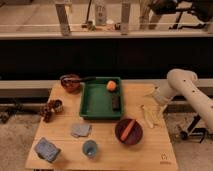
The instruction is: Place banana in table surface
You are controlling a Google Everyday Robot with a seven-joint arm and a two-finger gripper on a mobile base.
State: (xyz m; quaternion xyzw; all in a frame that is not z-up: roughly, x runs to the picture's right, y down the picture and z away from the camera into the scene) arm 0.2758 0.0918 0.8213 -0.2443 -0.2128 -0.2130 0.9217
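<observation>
The banana (148,118) is a pale curved fruit at the right side of the wooden table surface (107,157), right of the green tray and above-right of the dark red bowl. It looks low on or touching the tabletop. My gripper (153,107) hangs at the end of the white arm (180,84), which reaches in from the right. The gripper is directly over the banana's upper end. I cannot tell whether it touches the banana.
A green tray (95,111) at table centre holds a round orange fruit (111,85) and a dark block (115,102). A dark red bowl (128,132) holds a carrot stick. A brown bowl (70,82), dark cup (52,107), grey cloth (80,130), blue cup (90,148) and blue packet (46,149) lie to the left.
</observation>
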